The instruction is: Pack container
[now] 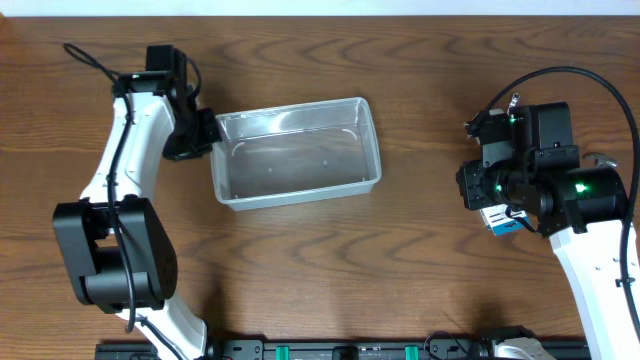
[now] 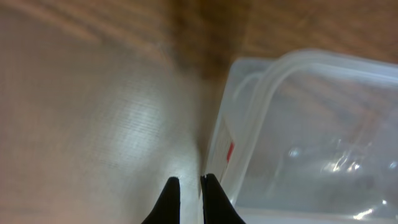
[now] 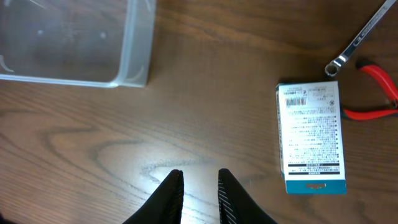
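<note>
Looking down, I see the container (image 1: 300,155) upright and empty on the table (image 1: 400,260), left of centre. My left gripper (image 2: 188,198) sits just beside its left end, fingers pinched together on nothing. My right gripper (image 3: 198,190) hangs well apart, narrowly parted and empty, near a printed box (image 3: 309,138), a wrench (image 3: 362,38) and red pliers (image 3: 380,79).

The overhead camera looks straight down from well above, taking in the whole table (image 1: 400,260). The left wrist camera sits low, close against the container (image 2: 298,143), its picture blurred. The right wrist camera looks down from higher and farther off. All three views share the container.
</note>
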Robot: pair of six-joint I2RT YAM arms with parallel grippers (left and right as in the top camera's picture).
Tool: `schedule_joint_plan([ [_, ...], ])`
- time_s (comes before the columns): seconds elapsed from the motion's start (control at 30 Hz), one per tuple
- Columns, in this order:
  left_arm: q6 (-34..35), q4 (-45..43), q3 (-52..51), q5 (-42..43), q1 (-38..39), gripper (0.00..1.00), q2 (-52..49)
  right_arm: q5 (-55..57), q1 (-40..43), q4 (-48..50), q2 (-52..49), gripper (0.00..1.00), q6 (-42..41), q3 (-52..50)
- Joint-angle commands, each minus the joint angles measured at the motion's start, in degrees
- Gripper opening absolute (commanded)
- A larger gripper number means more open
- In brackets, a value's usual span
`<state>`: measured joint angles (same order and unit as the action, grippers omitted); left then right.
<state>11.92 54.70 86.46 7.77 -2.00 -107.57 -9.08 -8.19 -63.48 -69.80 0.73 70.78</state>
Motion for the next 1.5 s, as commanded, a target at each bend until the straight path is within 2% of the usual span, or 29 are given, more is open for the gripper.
schedule_joint_plan([
  [0.0,-0.76,-1.6,-0.09,0.83,1.81,0.06,0.2,0.37,-0.46,0.76,0.17,0.22,0.66,1.11],
  [0.1,-0.76,-2.16,-0.02,0.5,2.73,0.06,0.2,1.09,-0.46,0.83,0.17,0.23,0.66,1.11],
  [0.13,-0.74,-2.01,0.13,0.07,2.73,0.06,0.2,1.31,-0.46,0.63,0.15,0.27,0.66,1.11],
  [0.17,-0.74,-1.62,0.35,-0.63,2.56,0.06,0.31,1.33,-0.46,0.37,0.17,0.39,0.66,1.11],
  [0.2,-0.74,-0.92,0.76,-1.46,2.16,0.07,0.61,1.33,-0.46,0.07,0.17,0.59,0.66,1.11],
  [0.27,-0.74,0.92,1.86,-2.97,1.2,0.12,1.86,1.44,-0.46,-0.44,0.17,0.88,0.83,1.11],
  [0.33,-0.74,2.58,2.89,-4.63,0.07,0.17,3.98,3.19,-0.2,-0.28,0.26,0.99,3.23,1.6],
  [0.4,-0.74,3.85,3.56,-5.77,-1.22,0.5,7.26,10.4,1.36,-0.48,0.17,0.99,0.76,3.89],
  [0.43,-0.74,4.17,3.58,-5.9,-1.75,0.71,9.14,14.47,2.71,-0.81,0.13,0.99,-1.95,5.51],
  [0.47,-0.74,4.46,3.58,-5.9,-2.4,0.88,11.41,17.94,4.85,-1.53,-0.11,0.99,-4.42,7.74],
  [0.5,-0.74,4.81,3.58,-5.9,-2.84,0.97,13.38,19.28,7.04,-2.38,-0.39,0.99,-5.09,9.88],
  [0.63,-0.74,6.34,3.58,-5.9,-4.09,0.98,21.16,18.78,18.32,-9.9,-2.51,0.99,-4.87,17.81],
  [0.77,-0.76,6.38,3.58,-5.92,-4.2,0.98,27.65,7.48,26.58,-19.69,-2.69,0.99,1.62,19.69],
  [0.9,-0.74,5.38,3.58,-5.95,-4.2,0.98,31.5,3.67,28.04,-27.26,-0.94,0.99,0.68,19.19],
  [1.03,-0.72,4.31,3.56,-7.72,-4.2,0.98,32.46,1.38,27.56,-30.32,5.38,0.99,-1.66,17.53],
  [1.27,-0.28,1.88,3.52,-8.9,-4.04,0.98,31.32,-0.35,27.5,-25.22,15.76,0.99,-3.08,9.35],
  [1.47,-0.31,0.02,3.52,-8.92,-4.04,0.98,31.06,-3.3,27.5,-13.07,13.99,0.99,-0.81,-6.93],
])
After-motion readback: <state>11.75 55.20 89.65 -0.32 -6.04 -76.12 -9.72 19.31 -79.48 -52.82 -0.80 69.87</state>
